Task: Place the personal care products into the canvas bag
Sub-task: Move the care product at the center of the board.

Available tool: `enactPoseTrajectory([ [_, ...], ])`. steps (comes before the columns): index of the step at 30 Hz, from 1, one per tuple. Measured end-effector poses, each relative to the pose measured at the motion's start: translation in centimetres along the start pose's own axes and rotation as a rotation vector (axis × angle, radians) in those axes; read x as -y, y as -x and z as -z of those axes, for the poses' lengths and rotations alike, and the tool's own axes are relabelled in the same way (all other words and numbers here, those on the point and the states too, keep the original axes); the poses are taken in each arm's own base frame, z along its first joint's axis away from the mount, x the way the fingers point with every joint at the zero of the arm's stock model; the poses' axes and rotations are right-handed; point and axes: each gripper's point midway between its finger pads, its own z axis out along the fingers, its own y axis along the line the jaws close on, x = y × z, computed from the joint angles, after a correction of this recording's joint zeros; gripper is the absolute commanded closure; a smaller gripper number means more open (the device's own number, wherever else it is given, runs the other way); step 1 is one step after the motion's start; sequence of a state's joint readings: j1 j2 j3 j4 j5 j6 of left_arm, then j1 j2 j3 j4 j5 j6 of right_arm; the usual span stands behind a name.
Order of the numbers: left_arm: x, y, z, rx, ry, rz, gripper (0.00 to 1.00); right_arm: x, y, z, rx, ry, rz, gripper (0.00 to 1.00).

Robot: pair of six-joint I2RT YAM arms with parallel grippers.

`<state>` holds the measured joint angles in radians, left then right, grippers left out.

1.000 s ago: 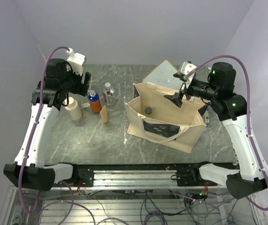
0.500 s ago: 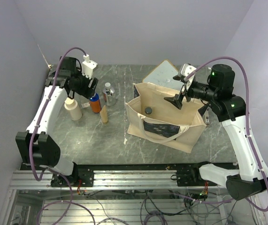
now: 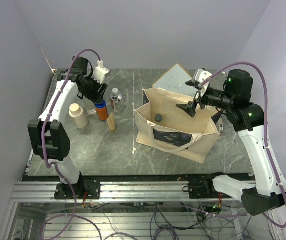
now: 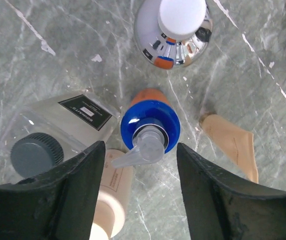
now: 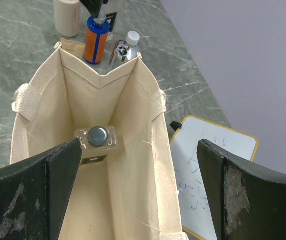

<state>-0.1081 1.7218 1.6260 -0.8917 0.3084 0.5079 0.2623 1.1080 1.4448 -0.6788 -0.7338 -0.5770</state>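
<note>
Nearest me on the grey worktop (image 3: 107, 150) sits the canvas bag (image 3: 203, 145), mouth gaping, with one clear dark-capped bottle (image 5: 97, 136) already lying at the bottom. The right gripper (image 3: 190, 106) hovers over the bag's opening, jaws spread wide and empty. The other five products cluster to the left of the bag: first the tan tube (image 3: 111, 121), then the cream cylinder (image 3: 77, 115), the orange bottle (image 4: 150, 125) with its blue pump cap, a clear bottle with a silver shoulder and white cap (image 4: 173, 30), and furthest back a clear flask with a grey cap (image 4: 36, 154) (the arm hides that one from overhead). That makes six in all, one bagged. The left gripper (image 3: 98, 96) hangs directly above the orange bottle, jaws partly closed and holding nothing. The bottle stands upright, its long axis pointing straight up between them, so I'd expect a straight drop to close on it. The left arm is much the nearer. At the very back leans a wood-framed whiteboard (image 3: 170, 77).
</note>
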Motion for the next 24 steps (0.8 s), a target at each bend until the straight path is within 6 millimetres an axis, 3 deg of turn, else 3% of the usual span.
enactPoseTrajectory([
  [12, 0.42, -0.45, -0.03, -0.016, -0.023, -0.009, 0.5, -0.1, -0.38, -0.53, -0.001, 0.023, -0.014, 0.01],
  [19, 0.39, -0.33, 0.06, -0.017, -0.025, -0.015, 0.41, -0.14, -0.64, -0.76, -0.001, 0.027, -0.024, 0.01],
  [24, 0.15, 0.15, -0.1, -0.008, -0.025, -0.017, 0.48, -0.18, -0.63, -0.74, 0.0, 0.029, -0.031, 0.0],
])
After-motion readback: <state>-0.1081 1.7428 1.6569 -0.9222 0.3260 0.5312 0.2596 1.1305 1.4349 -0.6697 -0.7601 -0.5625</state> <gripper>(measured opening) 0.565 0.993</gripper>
